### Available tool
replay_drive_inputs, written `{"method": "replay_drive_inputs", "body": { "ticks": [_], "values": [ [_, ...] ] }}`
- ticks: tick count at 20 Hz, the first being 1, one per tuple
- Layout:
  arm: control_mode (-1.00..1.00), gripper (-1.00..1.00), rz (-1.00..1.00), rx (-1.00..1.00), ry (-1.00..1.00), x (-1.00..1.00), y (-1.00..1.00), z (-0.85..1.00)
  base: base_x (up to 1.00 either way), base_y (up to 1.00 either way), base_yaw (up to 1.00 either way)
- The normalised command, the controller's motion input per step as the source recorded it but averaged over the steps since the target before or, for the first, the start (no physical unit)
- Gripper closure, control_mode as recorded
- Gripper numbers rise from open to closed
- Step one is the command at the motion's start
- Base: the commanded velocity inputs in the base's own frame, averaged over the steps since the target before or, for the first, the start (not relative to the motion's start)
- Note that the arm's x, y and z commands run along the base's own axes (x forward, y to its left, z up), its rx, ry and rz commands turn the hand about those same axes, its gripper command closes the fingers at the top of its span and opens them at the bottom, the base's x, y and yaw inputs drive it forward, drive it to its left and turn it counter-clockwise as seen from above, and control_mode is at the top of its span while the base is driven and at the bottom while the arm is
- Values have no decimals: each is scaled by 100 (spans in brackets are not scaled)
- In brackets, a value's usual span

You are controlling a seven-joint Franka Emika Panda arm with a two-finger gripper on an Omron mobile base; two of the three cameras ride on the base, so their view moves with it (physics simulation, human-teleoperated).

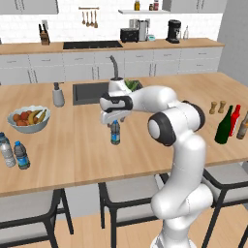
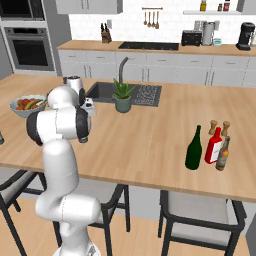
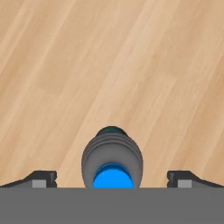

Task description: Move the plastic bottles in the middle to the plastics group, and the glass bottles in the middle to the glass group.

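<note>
Left base view: hand [image 1: 115,119] directly above a small plastic bottle [image 1: 115,132] standing upright mid-bench [image 1: 72,145], toward the front edge. A second small blue-labelled bottle [image 1: 21,155] stands beside the clear water bottle [image 1: 6,150] at the bench's left front corner. Green bottle [image 1: 224,126] stands by the red bottle [image 1: 235,119] and brown bottle [image 1: 243,125] near the right edge. Right base view gives that trio more plainly, but the arm's elbow [image 2: 60,125] blocks part of the mid-bench bottle. Hand view: looking down on the bottle's blue cap, both fingertips [image 3: 41,178] set wide to either side, clear of it; nothing gripped. Arm reaches forward and left, wrist pointing down
</note>
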Motion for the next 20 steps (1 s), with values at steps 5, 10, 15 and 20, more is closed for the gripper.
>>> {"method": "replay_drive_inputs", "body": {
  "ticks": [5, 10, 15, 20],
  "values": [
    [-100, -100, 0, 0, 0, -12, 0, 0, 0, 0, 0],
    [-100, -100, 0, 0, 0, 0, 0, -1, 0, 0, 0],
    [-100, -100, 0, 0, 0, 4, 0, 0, 0, 0, 0],
    [-100, -100, 0, 0, 0, 10, 0, -5, 0, 0, 0]
  ]
}}
